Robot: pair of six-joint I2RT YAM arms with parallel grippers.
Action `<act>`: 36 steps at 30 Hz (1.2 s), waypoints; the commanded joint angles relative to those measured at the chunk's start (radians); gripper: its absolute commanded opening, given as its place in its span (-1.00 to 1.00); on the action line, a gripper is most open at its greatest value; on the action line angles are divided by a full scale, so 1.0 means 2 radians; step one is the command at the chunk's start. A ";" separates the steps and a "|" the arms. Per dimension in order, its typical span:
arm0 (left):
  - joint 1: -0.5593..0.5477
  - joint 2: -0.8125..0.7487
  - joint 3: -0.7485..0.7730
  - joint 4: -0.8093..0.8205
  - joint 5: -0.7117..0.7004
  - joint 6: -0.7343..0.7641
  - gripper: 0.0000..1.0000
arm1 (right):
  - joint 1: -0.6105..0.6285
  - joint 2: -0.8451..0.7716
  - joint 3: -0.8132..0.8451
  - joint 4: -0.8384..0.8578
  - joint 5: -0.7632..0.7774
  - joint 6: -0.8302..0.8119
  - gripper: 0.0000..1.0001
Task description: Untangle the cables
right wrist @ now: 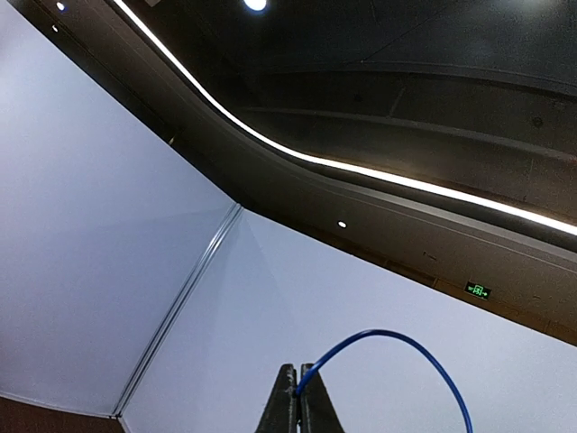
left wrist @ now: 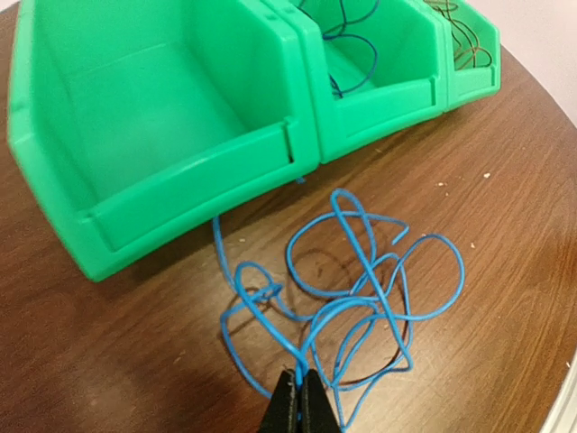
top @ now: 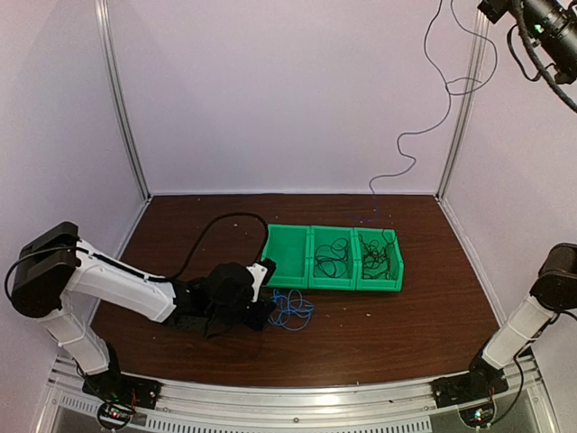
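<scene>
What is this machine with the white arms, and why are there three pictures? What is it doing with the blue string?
It is a robot with two arms at the edge of a brown table. One picture looks down from above; the other two come from little cameras on each wrist. On the table stand three joined green bins; two hold dark wires, one looks empty. In front lies a tangle of blue cable. The left gripper is pinched shut on it. The right gripper, pointing up at the ceiling, pinches another blue wire.
</scene>
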 commanded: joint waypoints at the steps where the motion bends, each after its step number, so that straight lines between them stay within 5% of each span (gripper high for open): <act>1: 0.004 -0.085 -0.050 -0.056 -0.073 -0.014 -1.00 | 0.003 0.008 -0.029 -0.011 0.016 -0.014 -1.00; 10: 0.042 -0.218 -0.123 -0.123 -0.137 -0.049 -1.00 | 0.003 0.012 -0.095 -0.014 0.051 -0.032 -1.00; 16: 0.048 -0.247 -0.123 -0.130 -0.147 -0.041 -0.01 | 0.002 0.018 -0.115 -0.007 0.053 -0.030 -1.00; 19: 0.047 -0.260 -0.116 -0.149 -0.165 -0.038 0.17 | 0.002 0.025 -0.125 -0.007 0.051 -0.029 -1.00; 36: 0.049 -0.383 -0.136 -0.160 -0.272 -0.033 0.20 | 0.003 0.085 -0.155 -0.017 0.039 -0.044 -1.00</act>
